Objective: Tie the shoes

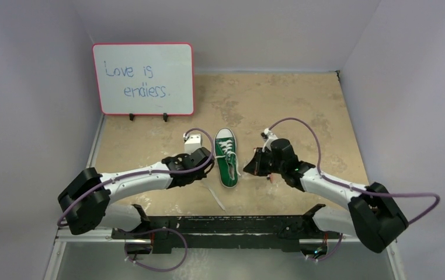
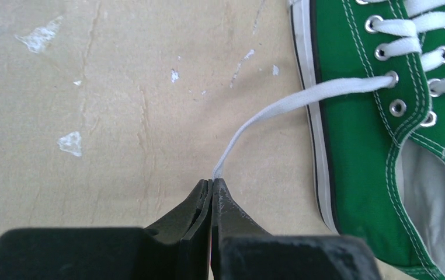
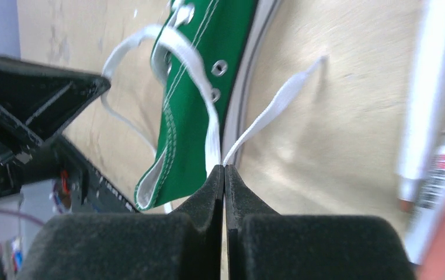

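The small green canvas low-top sneaker (image 1: 228,170) lies sole-down on the tan bench (image 1: 302,111) between both arms, with its white rubber toe cap (image 1: 224,134) pointing away from the bases. Its white laces (image 2: 302,99) run through metal eyelets and hang untied. The left hand (image 2: 212,184) is closed on one lace. The right hand (image 3: 224,170) is closed on the other strand.

The left fingers (image 2: 229,213) are pressed together with no gap, their dark tips pinching a white lace (image 2: 302,102) partway along. From the pinch the lace rises in a gentle curve, up and to the right, to a metal eyelet (image 2: 392,76) on the green canvas sneaker (image 2: 366,151). The sneaker lies to the right of the fingers, its white sole edge (image 2: 319,146) facing them and its open collar low in the view. The beige table (image 2: 91,87) beneath is scuffed, with small white chips.
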Action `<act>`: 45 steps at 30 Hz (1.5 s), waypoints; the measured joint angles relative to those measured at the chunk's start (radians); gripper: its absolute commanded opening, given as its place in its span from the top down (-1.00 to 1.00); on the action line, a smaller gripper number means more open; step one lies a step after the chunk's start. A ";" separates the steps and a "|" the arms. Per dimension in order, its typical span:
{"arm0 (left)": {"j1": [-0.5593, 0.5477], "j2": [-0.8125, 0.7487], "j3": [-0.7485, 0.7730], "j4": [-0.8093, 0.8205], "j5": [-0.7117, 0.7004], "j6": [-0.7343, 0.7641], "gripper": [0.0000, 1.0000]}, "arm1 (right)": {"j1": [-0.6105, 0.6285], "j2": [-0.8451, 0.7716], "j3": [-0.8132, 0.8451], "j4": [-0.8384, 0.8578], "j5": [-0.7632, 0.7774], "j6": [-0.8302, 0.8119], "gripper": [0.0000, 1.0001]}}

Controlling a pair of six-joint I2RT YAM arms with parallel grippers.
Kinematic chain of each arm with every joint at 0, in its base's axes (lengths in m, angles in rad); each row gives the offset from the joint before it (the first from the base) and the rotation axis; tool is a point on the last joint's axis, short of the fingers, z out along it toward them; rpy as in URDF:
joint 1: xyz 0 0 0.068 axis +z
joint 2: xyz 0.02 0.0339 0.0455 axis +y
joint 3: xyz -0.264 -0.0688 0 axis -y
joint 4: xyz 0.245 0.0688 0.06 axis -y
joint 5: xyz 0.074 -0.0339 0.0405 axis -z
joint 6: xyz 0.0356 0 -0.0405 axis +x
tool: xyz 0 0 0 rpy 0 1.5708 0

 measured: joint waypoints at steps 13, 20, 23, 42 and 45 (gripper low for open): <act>0.068 0.018 0.013 -0.064 -0.018 0.071 -0.14 | -0.094 -0.183 0.142 -0.304 0.214 -0.166 1.00; 0.068 0.119 0.089 0.006 0.037 0.199 -0.18 | -0.094 -0.187 0.143 -0.345 0.234 -0.201 1.00; 0.068 0.182 0.115 0.031 0.045 0.248 -0.18 | -0.094 -0.187 0.144 -0.346 0.233 -0.206 1.00; 0.066 0.245 0.085 0.163 0.033 0.249 1.00 | -0.108 -0.229 0.143 -0.349 0.243 -0.214 1.00; 0.066 0.156 0.036 0.172 0.021 0.246 1.00 | -0.135 -0.227 0.149 -0.361 0.241 -0.227 1.00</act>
